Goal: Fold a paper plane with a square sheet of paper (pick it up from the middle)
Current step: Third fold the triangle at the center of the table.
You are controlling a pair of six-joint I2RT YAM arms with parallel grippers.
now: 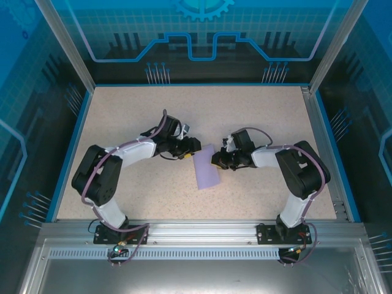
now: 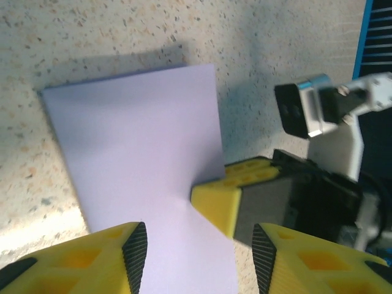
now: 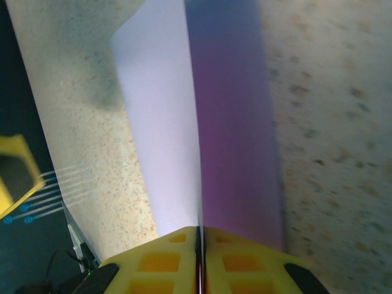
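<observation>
Plainly, the right hand [image 3: 200, 239] is pinched shut on one edge of the square sheet of paper [image 3: 162, 122], which rises from its fingers in a soft fold, one half shaded purple. The left hand [image 2: 199, 254] hangs partly open over the sheet, gripping nothing. The sheet sits mid-desk between the two hands. The risk, I judge, is a skewed crease — a grip on so thin an edge lets limp paper twist or slip, and the smooth speckled desk [image 1: 257, 116] looks to offer little friction. Around it stand an aluminium frame [image 1: 64, 43] and blue circuit-patterned panels [image 1: 202, 37].
</observation>
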